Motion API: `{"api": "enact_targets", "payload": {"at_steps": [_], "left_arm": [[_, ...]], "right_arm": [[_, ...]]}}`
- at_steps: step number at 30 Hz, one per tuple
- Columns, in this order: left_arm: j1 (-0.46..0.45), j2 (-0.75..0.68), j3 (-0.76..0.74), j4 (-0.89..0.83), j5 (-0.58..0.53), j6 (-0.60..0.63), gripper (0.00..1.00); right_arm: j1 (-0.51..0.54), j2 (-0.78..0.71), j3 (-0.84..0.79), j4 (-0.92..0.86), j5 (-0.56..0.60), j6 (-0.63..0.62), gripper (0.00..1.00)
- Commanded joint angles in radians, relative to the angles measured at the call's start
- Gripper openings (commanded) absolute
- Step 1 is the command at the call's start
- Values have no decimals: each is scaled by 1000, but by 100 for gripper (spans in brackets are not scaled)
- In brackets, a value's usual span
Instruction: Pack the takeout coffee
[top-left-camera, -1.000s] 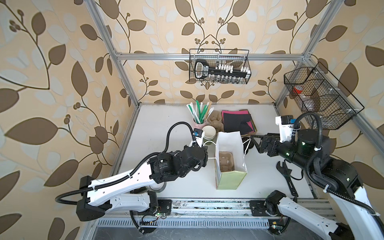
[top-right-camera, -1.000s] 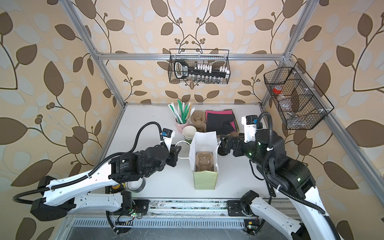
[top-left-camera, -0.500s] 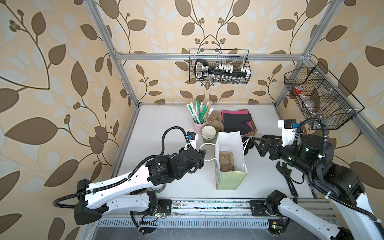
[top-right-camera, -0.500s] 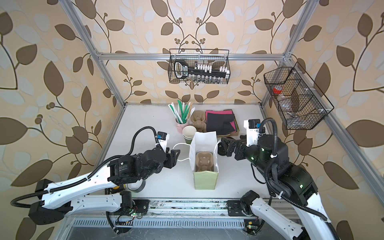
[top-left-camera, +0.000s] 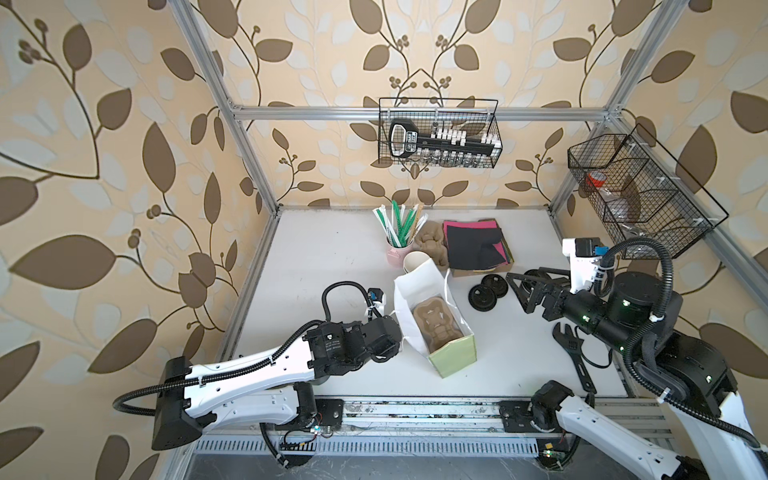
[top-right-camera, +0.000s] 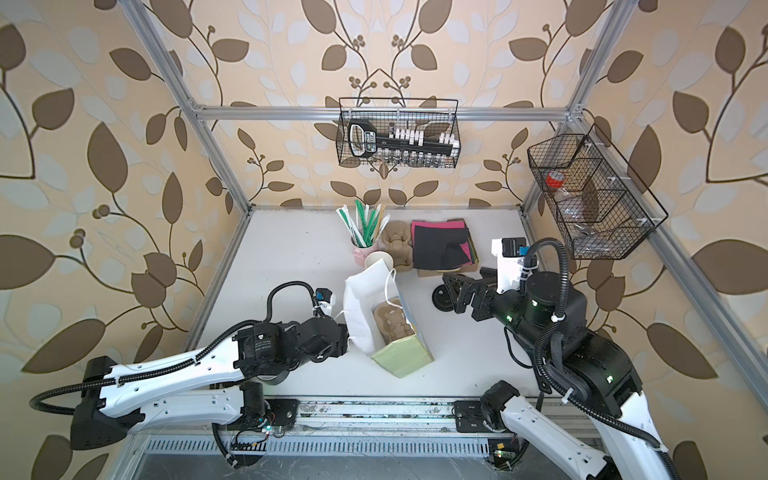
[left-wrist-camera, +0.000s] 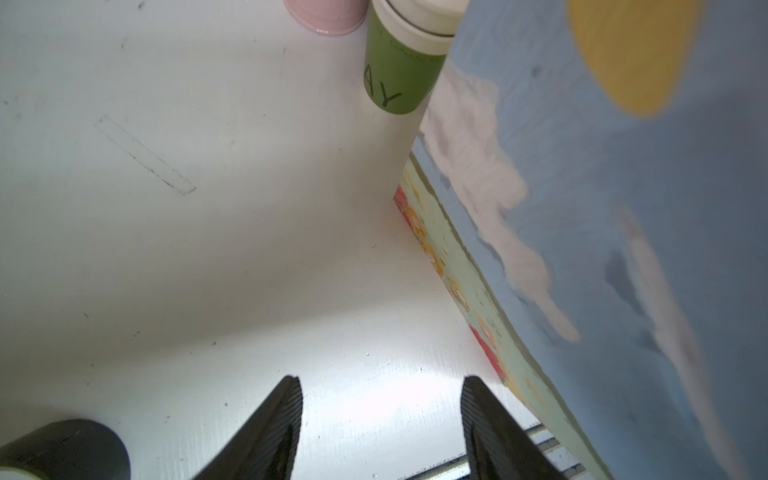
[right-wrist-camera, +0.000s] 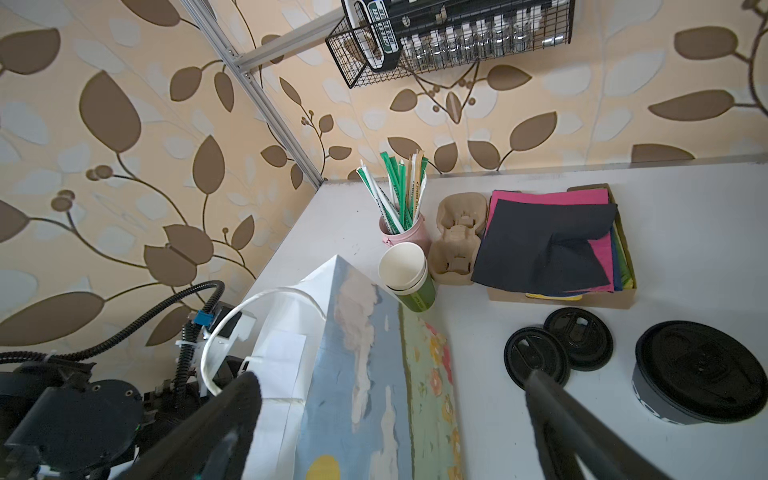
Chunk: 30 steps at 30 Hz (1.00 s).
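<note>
The takeout coffee (right-wrist-camera: 702, 372), a dark cup under a round black lid, stands on the table right of two loose black lids (right-wrist-camera: 557, 353). In both top views my right gripper mostly hides it. The right gripper (top-left-camera: 517, 293) (top-right-camera: 455, 293) (right-wrist-camera: 392, 380) hovers open and empty between the cup and the paper bag (top-left-camera: 405, 299) (top-right-camera: 361, 307) (right-wrist-camera: 361, 374). The bag leans left, mouth open, with a brown cup carrier (top-left-camera: 436, 324) inside. My left gripper (top-left-camera: 397, 336) (top-right-camera: 345, 336) (left-wrist-camera: 380, 386) is open and empty, low over the table by the bag's left wall (left-wrist-camera: 602, 208).
Behind the bag stand stacked green cups (top-left-camera: 415, 262) (left-wrist-camera: 399, 62), a pink cup of straws (top-left-camera: 397, 245), spare carriers (top-left-camera: 432, 245) and napkins (top-left-camera: 476, 245). A black wrench (top-left-camera: 575, 353) lies front right. A black roll (left-wrist-camera: 62, 449) sits under the left arm. Wire baskets (top-left-camera: 438, 133) hang on the walls.
My left gripper has opened and drawn back toward the front along the bag's left side. The bag's top now leans left. The right gripper has eased right, away from the bag.
</note>
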Motion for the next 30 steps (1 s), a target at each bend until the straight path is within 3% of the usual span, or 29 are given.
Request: {"api": "enact_targets", "payload": {"at_steps": [1,6,16,22,27,30], "left_arm": [[-16,-34,-30,-57,14,-70,63],[-16,-41,-9,-77,-27,-58,63],[-16,85,263,-47,-97,119,66],[-16,116,326,-22,-116,171,68],[-14,111,371,-11,-130,215,79],[-14,92,392,28,-105,257,91]], "right_arm": [[4,9,40,-25,41,-6,100],[4,-1,-2,-3,33,13,100],[5,44,-6,-37,57,1,100],[2,66,-43,-40,20,5,100],[2,68,-77,-22,5,10,100],[2,70,-78,-7,-7,10,100]]}}
